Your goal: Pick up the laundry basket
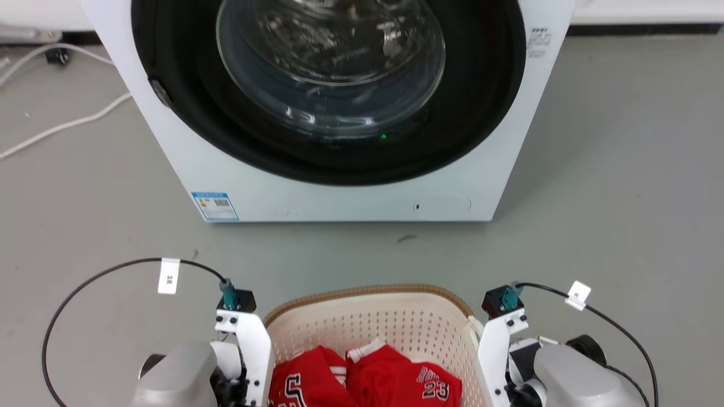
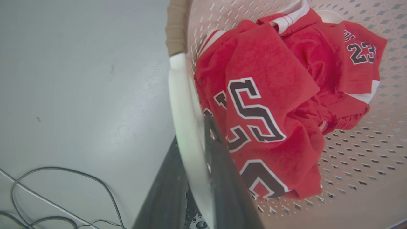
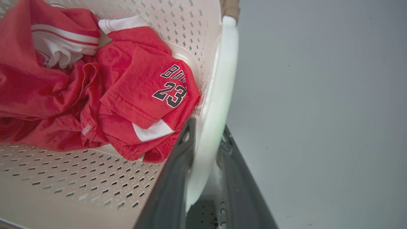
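The left gripper [image 2: 194,159] clamps the laundry basket [image 1: 367,325] by one white handle [image 2: 183,105], and the right gripper [image 3: 206,152] clamps the other, a finger on each side. Inside, a crumpled red jersey [image 3: 143,82] reads "23". The head view adds a white washing machine [image 1: 339,198] beyond the basket, its blue sticker [image 1: 214,205] too small to read.

Laundry area: washing machine [image 1: 334,192] on grey floor [image 1: 622,198].

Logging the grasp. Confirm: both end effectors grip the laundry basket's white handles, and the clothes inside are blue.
Not blue: the clothes in the laundry basket are red, per the left wrist view. The left end effector and right end effector do grip its white handles.
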Motion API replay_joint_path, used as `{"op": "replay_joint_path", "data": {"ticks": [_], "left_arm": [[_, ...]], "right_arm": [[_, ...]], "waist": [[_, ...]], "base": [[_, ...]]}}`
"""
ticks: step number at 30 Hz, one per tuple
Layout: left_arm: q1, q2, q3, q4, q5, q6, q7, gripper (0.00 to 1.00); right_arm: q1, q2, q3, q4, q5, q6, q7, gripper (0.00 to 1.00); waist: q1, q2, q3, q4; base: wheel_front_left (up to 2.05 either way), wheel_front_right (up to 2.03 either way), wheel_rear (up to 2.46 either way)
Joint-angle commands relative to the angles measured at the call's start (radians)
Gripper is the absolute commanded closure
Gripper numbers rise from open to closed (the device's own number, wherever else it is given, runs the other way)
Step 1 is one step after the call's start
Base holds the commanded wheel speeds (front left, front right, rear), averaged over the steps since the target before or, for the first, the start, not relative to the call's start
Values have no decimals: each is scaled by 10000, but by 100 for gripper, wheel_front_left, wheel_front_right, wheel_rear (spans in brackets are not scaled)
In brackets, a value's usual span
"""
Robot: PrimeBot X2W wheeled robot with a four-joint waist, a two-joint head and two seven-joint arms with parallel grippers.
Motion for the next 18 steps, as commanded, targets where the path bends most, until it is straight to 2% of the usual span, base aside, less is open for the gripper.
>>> {"op": "replay_joint_path", "data": {"ticks": [1, 8, 18], "left_arm": [[186, -24, -115, -88, -93, -46, 56, 100], [504, -49, -497, -103, -369, -46, 69, 100], [525, -185, -820, -9, -727, -47, -123, 100]], "right_arm": [[203, -67, 170, -96, 137, 0, 93, 100], [435, -180, 774, -248, 731, 0, 346, 100], [407, -314, 1448, -291, 1393, 2, 223, 100]], "waist": [[2, -1, -443, 47], [2, -1, -949, 45], [2, -1, -1102, 18]], "base": [[0, 0, 0], [0, 0, 0], [0, 0, 0]]}}
